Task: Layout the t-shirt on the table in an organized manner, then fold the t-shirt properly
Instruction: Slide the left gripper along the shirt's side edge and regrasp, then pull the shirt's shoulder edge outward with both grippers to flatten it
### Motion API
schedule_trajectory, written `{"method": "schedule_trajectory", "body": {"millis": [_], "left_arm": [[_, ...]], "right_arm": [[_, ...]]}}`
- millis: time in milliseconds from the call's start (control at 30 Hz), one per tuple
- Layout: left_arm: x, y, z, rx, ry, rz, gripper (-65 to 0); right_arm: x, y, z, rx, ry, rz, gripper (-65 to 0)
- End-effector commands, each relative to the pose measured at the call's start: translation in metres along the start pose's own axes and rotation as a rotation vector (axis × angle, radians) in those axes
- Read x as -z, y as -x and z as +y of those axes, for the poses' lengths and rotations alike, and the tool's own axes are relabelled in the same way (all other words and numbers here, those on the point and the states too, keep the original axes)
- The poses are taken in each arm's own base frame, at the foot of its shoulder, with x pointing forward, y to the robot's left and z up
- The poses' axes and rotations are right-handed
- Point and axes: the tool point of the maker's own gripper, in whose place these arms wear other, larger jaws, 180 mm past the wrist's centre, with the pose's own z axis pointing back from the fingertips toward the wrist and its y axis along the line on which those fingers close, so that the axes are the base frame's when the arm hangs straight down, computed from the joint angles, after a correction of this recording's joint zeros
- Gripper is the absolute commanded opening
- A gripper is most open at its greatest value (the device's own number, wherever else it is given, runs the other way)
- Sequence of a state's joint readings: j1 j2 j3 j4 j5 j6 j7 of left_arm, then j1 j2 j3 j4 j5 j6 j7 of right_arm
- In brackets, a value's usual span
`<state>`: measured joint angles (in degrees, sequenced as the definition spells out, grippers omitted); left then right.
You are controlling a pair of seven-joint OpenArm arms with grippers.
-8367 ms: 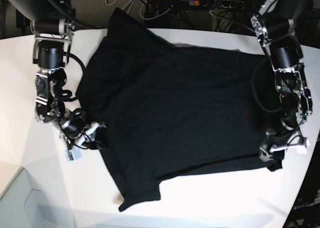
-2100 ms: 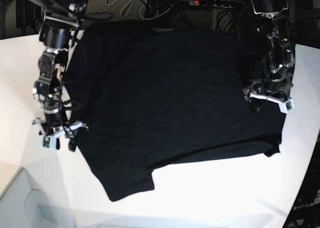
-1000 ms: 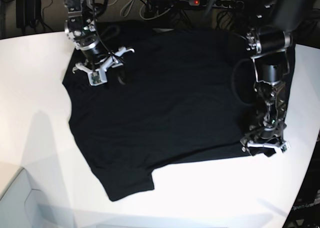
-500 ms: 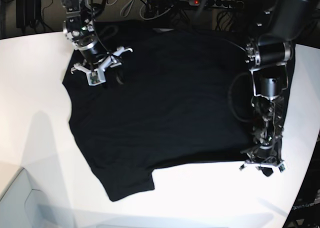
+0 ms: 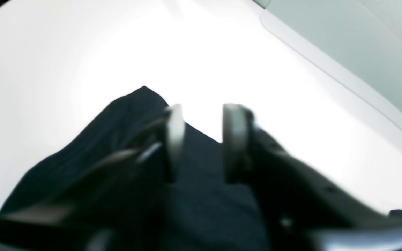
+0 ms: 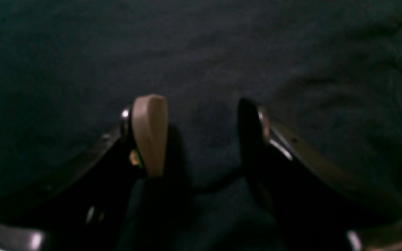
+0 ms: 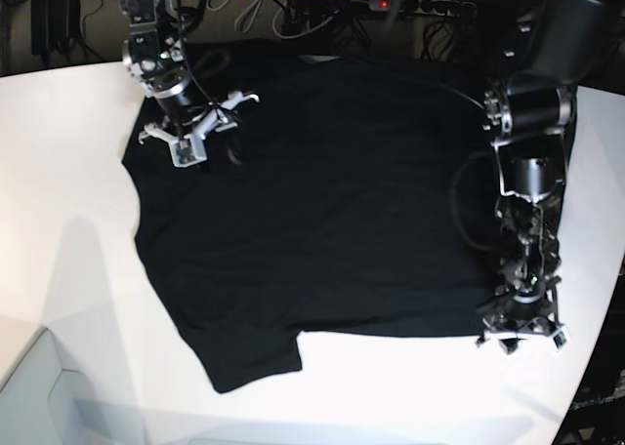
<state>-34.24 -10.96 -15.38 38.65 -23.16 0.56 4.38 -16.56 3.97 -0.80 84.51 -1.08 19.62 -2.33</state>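
While the t-shirt [image 7: 322, 201] lies spread nearly flat across the middle of the table [image 7: 59, 172], black fabric fills most of the base view, with one sleeve reaching toward the lower left of the frame and the hem corner at the lower right. At that lower-right corner the left gripper [image 7: 520, 336] stands over the fabric's edge, and its wrist view shows the fingers [image 5: 175, 139] parted by a narrow gap above the cloth, pinching nothing visible. At the upper left of the base view the right gripper [image 7: 191, 133] hovers over the shirt near its shoulder area, its jaws spread with only dark fabric between them.
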Motion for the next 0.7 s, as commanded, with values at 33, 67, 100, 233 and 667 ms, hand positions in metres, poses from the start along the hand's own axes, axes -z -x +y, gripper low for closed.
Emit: {"method": "schedule_trajectory", "body": {"millis": [33, 67, 100, 233, 667], "left_arm": [[-0.008, -0.026, -0.003, 0.005, 0.029, -0.076, -40.0], [-0.014, -0.027, -0.005, -0.003, 0.045, -0.076, -40.0], [-0.020, -0.023, -0.006, -0.017, 0.058, -0.060, -39.7], [-0.057, -0.016, 0.011, -0.125, 0.089, -0.029, -35.7], [-0.153, 0.105, 0.094, -0.122, -0.037, 0.264, -20.6]], "right_arm": [[-0.002, -0.027, -0.013, -0.011, 0.026, -0.083, -31.8], [-0.004, -0.030, -0.018, -0.013, 0.040, -0.092, -31.7], [-0.006, -0.035, -0.020, -0.012, 0.049, -0.105, -31.7], [-0.012, -0.051, -0.030, -0.021, 0.082, -0.144, -30.8], [-0.016, -0.023, -0.042, 0.009, 0.115, -0.081, -24.1]]}}
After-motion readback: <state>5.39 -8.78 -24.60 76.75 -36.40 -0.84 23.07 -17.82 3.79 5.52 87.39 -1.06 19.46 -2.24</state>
